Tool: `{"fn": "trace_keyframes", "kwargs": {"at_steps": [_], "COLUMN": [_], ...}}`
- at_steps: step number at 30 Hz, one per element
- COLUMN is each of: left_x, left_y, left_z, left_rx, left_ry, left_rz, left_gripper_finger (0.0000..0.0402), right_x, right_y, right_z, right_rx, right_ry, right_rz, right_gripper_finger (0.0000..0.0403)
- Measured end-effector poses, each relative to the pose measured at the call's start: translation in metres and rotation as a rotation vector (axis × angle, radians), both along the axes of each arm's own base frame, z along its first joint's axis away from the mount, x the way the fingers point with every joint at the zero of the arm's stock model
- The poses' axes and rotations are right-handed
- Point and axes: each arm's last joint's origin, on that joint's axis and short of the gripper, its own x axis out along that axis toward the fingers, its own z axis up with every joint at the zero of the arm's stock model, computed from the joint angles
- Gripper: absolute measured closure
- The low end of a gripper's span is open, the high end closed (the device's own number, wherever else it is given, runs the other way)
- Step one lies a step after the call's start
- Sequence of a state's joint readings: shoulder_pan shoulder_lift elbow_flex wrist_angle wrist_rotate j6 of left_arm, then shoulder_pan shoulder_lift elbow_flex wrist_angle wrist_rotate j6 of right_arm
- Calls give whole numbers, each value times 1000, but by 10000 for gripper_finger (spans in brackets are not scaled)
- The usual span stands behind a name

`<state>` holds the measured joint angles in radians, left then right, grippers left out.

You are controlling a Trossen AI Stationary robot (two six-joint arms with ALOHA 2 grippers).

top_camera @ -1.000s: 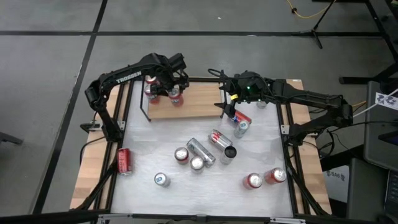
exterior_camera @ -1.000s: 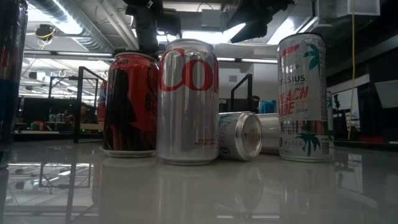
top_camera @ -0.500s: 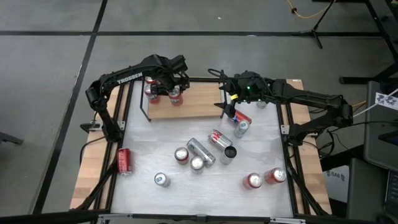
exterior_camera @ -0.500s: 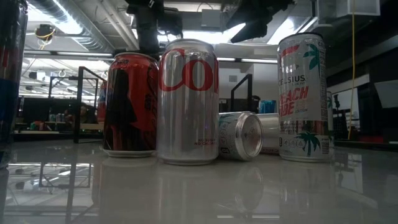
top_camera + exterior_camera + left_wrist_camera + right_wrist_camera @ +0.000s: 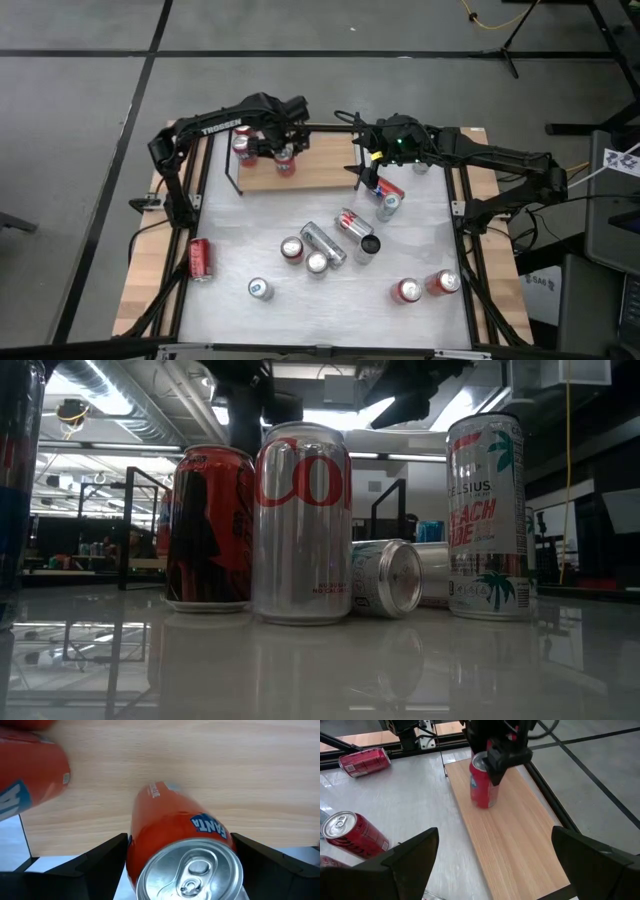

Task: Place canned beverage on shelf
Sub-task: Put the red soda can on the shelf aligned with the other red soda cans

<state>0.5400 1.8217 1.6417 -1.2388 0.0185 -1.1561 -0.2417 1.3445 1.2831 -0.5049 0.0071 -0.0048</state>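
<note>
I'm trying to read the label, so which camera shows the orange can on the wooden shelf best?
The left wrist view: the Fanta can fills it, lettering and lid plain, standing on the shelf. The high view shows only a small can under the left tool. The right wrist view shows it partly hidden. In the low view I cannot pick it out.

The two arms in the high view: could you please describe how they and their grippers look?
Both arms are dark and jointed. The left arm carries white TROSSEN lettering; the right arm shows a small green light near its wrist. In the wrist views, the left gripper and the right gripper each have two dark, broad, angular fingers.
</note>
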Motion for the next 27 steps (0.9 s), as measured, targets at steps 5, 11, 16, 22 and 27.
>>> {"fn": "trace_keyframes", "kwargs": {"at_steps": [5, 11, 16, 22, 27], "left_x": [0, 0, 0, 0, 0], "left_y": [0, 0, 0, 1, 1], "left_z": [-1, -2, -2, -1, -1], "left_rx": [6, 10, 10, 15, 11], "left_ry": [15, 19, 20, 17, 12], "left_rz": [-49, -64, -65, -88, -91], "left_gripper_finger": [72, 72, 72, 72, 72], "right_x": [0, 0, 0, 0, 0], "right_y": [0, 0, 0, 0, 0], "right_z": [0, 0, 0, 0, 0], "right_rx": [0, 0, 0, 0, 0], "right_ry": [0, 0, 0, 0, 0], "right_rz": [0, 0, 0, 0, 0], "right_gripper_finger": [24, 24, 24, 24, 24]}}
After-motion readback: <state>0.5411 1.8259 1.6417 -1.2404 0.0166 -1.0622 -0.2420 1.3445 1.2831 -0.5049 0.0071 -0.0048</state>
